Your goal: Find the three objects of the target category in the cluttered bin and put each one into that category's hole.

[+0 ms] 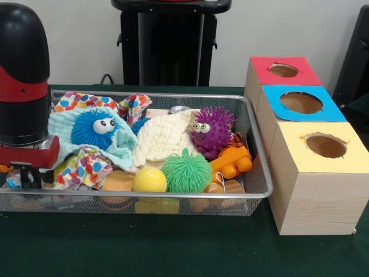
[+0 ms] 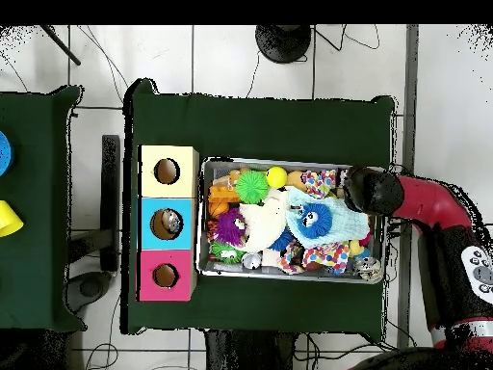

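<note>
At the left end of the wire bin (image 1: 253,124) the arm's pincer (image 1: 23,173) hangs low among the clutter — whether it is open or closed, I cannot tell. Purple spiky toy (image 1: 212,130), green spiky ball (image 1: 185,171) and blue fuzzy toy (image 1: 93,129) lie inside the bin — beside three boxes (image 1: 311,190) with holes, on the green counter (image 1: 173,248).

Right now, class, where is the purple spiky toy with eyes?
In the front view the purple spiky toy sits in the wire bin, right of centre, above the green spiky ball and beside the orange toy.
</note>
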Action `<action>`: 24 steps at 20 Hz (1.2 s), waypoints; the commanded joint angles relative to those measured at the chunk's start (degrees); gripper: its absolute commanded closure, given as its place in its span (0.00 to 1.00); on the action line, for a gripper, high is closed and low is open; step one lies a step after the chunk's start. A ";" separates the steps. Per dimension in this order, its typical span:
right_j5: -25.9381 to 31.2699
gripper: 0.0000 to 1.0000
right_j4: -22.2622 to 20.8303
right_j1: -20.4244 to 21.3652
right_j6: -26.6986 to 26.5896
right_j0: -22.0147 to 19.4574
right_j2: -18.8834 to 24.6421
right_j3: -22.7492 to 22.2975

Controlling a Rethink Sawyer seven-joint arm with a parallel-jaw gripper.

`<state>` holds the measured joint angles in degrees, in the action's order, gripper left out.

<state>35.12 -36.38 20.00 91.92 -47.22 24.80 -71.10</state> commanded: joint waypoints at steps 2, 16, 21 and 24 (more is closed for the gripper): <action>5.51 1.00 -0.58 3.62 -10.33 1.08 2.10 -2.58; 6.91 1.00 -0.55 4.27 -10.00 1.55 2.23 -1.98; 6.09 1.00 -0.92 4.01 -10.02 1.47 2.33 -1.97; 6.04 1.00 -0.92 3.67 -9.93 1.52 2.37 -1.64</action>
<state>37.50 -36.39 23.35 91.92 -46.74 24.79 -71.71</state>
